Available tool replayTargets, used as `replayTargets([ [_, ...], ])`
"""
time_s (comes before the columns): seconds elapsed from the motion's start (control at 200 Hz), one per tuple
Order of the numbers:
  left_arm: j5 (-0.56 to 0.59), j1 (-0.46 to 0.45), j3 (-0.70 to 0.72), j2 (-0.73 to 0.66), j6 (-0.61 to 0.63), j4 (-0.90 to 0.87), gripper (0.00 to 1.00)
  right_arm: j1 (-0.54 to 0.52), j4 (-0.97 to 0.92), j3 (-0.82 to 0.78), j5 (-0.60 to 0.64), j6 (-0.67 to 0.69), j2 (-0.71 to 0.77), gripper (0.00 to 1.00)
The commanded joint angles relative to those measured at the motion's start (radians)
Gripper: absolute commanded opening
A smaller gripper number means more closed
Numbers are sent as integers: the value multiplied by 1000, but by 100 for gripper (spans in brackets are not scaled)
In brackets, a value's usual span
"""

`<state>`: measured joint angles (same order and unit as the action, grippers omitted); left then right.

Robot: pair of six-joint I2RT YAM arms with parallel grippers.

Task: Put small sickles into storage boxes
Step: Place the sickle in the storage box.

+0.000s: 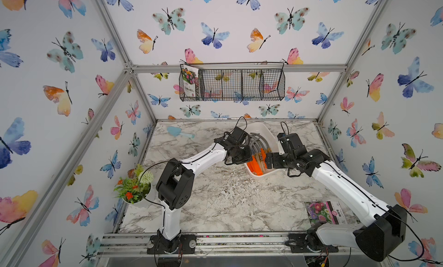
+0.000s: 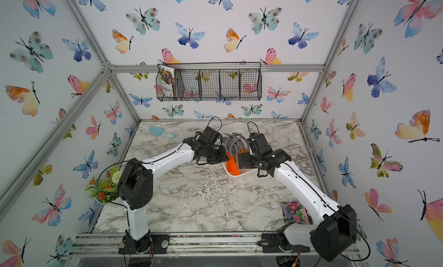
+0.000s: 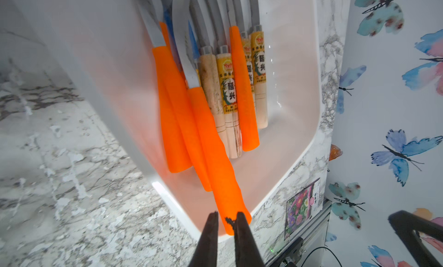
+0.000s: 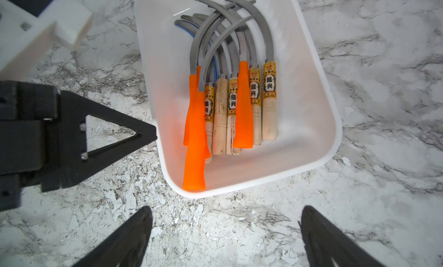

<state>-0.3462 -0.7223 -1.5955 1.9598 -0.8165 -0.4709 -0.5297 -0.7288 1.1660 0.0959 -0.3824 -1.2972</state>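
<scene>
Since all the sickles (image 4: 230, 102) in sight already lie in the white tray (image 4: 302, 114), handles bunched at its near end & grey blades fanned toward the far end, the job looks approx. done. The step in hand is prob. just getting clear.

The left end effector (image 3: 226, 219) is pinched narrow w/ nothing in it, its tip just beside the tray's long wall; touching or not, I can't tell. The right end effector (image 4: 225, 213) is spread wide and empty over bare worktop (image 4: 383, 86) by the tray's near end.

To do it well, lift the left one straight up before swinging off, b/c a sideways drag could catch the rim & shove the tray. Watch the longest orange handle (image 4: 194, 158) esp.: its butt sits against the near corner wall, and I can't tell if it rides up on the rim. A light inward nudge may be worth it.

The views differ:
- **Left wrist view:** it puts that handle right at the fingertips, so it reads almost like a grip.
- **Right wrist view:** it shows the closed tip at the wall, apart from the handle.
- **Both top views:** the arms hide parts of the tray, but only these show the rest of the worktop. There's a blue trowel (image 1: 177, 132) well apart, a seed packet (image 1: 323, 211), and no stray sickle seen.
</scene>
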Motion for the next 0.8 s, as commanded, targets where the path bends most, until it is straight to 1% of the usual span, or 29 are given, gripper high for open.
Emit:
replayTargets([
  [0.0, -46, -8, -79, 95, -44, 53, 16, 14, -32, 9, -27, 14, 22, 98],
  [0.07, -28, -8, -136, 121, -31, 19, 16, 16, -32, 7, -33, 15, 24, 98],
  [0.185, -19, -6, -149, 121, -21, 13, 17, 17, -32, -4, -35, 22, 26, 98],
  [0.3, -11, -8, -136, 106, -1, -3, 24, 17, -32, -18, -41, 27, 24, 98],
  [0.41, 0, -8, -95, 72, 13, -7, 37, 17, -24, -30, -46, 28, 26, 98],
  [0.501, 21, -8, -54, 43, 37, -18, 44, 17, -18, -40, -54, 28, 25, 98],
  [0.526, 29, -8, -42, 6, 45, -22, 46, 17, -17, -43, -55, 28, 26, 98],
  [0.586, 49, -8, -14, -30, 69, -34, 52, 17, -13, -51, -62, 27, 28, 98],
  [0.656, 75, -8, 19, -71, 99, -51, 60, 17, -6, -61, -68, 27, 30, 98],
  [0.701, 95, -8, 36, -94, 121, -67, 68, 18, -3, -68, -67, 28, 32, 98],
  [0.796, 162, -6, 72, -146, 173, -109, 89, 19, 17, -89, -52, 27, 35, 98],
])
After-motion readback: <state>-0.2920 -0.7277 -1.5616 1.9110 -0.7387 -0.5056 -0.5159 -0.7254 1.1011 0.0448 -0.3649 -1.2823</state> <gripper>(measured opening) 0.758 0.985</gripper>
